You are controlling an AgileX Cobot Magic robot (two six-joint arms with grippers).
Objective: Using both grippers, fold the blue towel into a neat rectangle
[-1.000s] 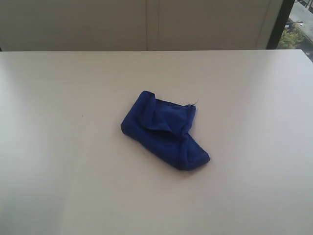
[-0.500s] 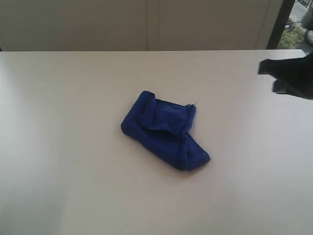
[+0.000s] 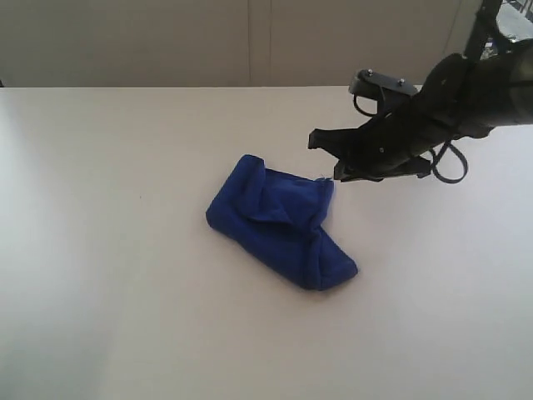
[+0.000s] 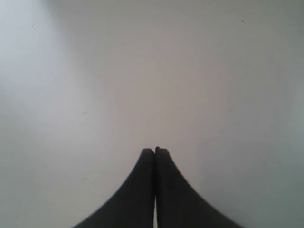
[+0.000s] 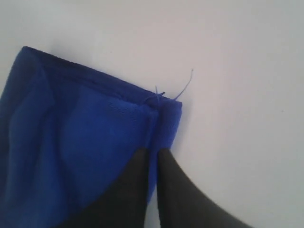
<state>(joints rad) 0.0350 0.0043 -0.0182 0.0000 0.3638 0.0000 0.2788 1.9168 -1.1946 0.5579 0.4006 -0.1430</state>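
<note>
My right arm reaches in from the right side, slanting down toward the middle of the table [image 3: 117, 250]. Its gripper [image 3: 326, 158] hangs over the far right corner of the blue towel [image 3: 279, 221], which lies in a rumpled, half-folded heap near the table's centre. In the right wrist view the jaws stand only a sliver apart, holding nothing, by the frayed threads [image 5: 184, 85]. I cannot tell whether they touch the cloth. My left gripper [image 4: 155, 151] is pressed closed above bare tabletop.
</note>
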